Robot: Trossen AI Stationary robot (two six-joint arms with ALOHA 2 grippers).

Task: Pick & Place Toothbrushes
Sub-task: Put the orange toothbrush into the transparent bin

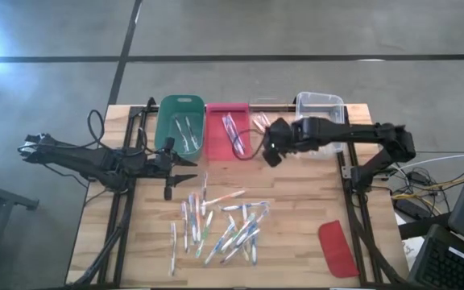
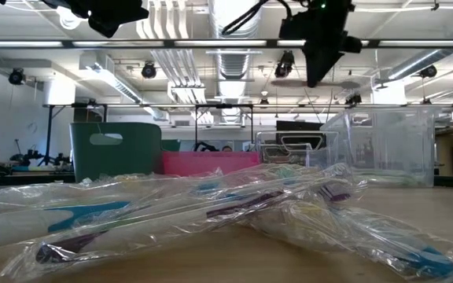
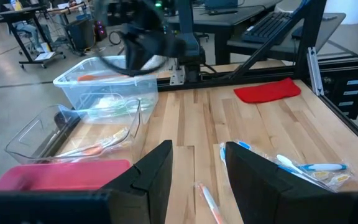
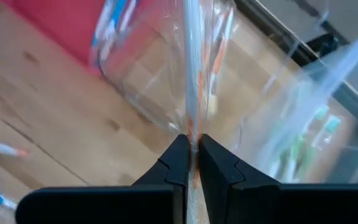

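Toothbrushes [image 1: 224,225] heaped mid-counter [image 1: 296,242], bare wood at frame right. Right gripper [image 4: 192,157] stretched out before bins, upper middle, jaws clenched on wrapped toothbrush [image 4: 191,81]. Left gripper [image 1: 185,171] at left, jaws released.

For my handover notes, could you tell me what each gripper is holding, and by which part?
The right gripper is shut on a wrapped toothbrush with orange accents, pinching one end of it. The left gripper is open and holds nothing.

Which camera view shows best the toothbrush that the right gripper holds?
The right wrist view: the right gripper pinches the wrapped orange toothbrush between its fingers. The high view shows only the gripper near the bins; the other views hide it.
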